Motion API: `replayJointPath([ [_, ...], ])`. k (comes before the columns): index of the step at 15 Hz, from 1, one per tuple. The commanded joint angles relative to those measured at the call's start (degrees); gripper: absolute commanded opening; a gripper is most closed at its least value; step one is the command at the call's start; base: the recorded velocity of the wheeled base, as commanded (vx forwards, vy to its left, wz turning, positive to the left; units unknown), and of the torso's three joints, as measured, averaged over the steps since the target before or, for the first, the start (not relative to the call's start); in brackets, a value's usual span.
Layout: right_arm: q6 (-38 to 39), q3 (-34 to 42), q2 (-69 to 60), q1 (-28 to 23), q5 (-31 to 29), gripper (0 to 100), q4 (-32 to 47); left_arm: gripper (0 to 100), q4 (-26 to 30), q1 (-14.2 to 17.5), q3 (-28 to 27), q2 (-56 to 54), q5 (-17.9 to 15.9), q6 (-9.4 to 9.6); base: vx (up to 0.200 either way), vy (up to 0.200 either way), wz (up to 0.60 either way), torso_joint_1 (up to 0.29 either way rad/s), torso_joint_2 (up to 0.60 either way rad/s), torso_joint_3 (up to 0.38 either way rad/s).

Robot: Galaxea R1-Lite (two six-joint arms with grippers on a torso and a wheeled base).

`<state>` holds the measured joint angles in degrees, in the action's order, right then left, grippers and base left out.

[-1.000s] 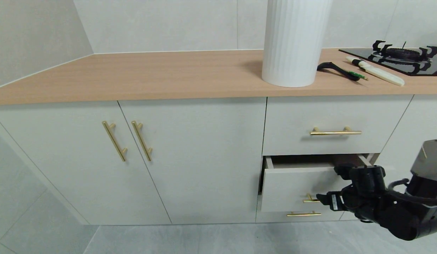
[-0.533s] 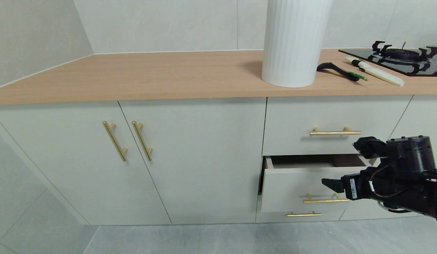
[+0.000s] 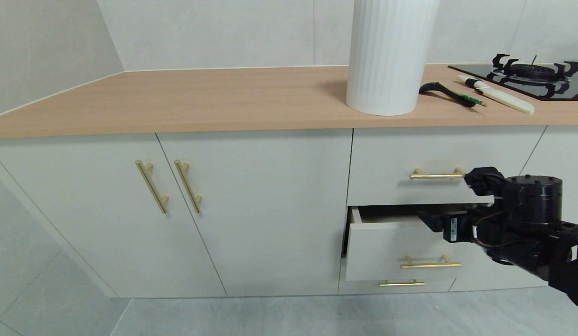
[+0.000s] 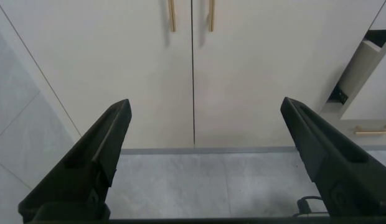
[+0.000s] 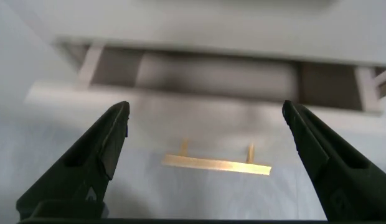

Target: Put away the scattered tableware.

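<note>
While the middle drawer point(image 3: 391, 242) is staying pulled partly out, as it was a second ago, my right gripper point(image 3: 445, 196) is rising. It has left the drawer's brass handle point(image 3: 431, 265) and is now sitting higher at the right of the frame, level with the drawer's open top. One fingertip is lying close to the upper drawer's handle point(image 3: 440, 175).

A wooden countertop point(image 3: 200, 100) is running across the upper half of the frame, above pale cabinet doors point(image 3: 251, 210) and a grey tiled floor point(image 3: 270, 317). A white ribbed cylinder point(image 3: 389, 56) is standing on the countertop right of centre. The scattered tableware is lying at the upper right: a black utensil point(image 3: 445, 92) and a white utensil point(image 3: 496, 94), between the cylinder and the gas hob point(image 3: 533, 77).

I am holding my right gripper point(image 5: 205, 111) spread wide, gripping nothing, with the open drawer point(image 5: 224, 74) ahead of it. My left gripper point(image 4: 204, 106) is likewise spread wide and empty, facing the cabinet doors point(image 4: 193, 68).
</note>
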<state>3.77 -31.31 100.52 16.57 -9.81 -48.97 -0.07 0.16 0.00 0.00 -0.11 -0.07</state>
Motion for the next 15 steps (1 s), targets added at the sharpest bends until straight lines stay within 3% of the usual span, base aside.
replayJointPath([
  [1, 0.28, 0.46, 6.53, 0.04, -0.56, 100, -4.64, 100, -0.01, 0.02, 0.0, 0.09, 0.02, -0.01, 0.0, 0.0, 0.0, 0.0, 0.0, 0.0],
  [9, 1.86, -1.21, 19.89, 0.57, -6.18, 100, -22.05, 100, -0.01, 0.02, 0.0, 0.09, 0.02, -0.01, 0.0, 0.0, 0.0, 0.0, 0.0, 0.0],
  [15, 1.86, -2.44, 22.79, 0.31, -6.53, 100, -22.57, 100, -0.01, 0.02, 0.0, 0.09, 0.02, -0.01, 0.0, 0.0, 0.0, 0.0, 0.0, 0.0],
])
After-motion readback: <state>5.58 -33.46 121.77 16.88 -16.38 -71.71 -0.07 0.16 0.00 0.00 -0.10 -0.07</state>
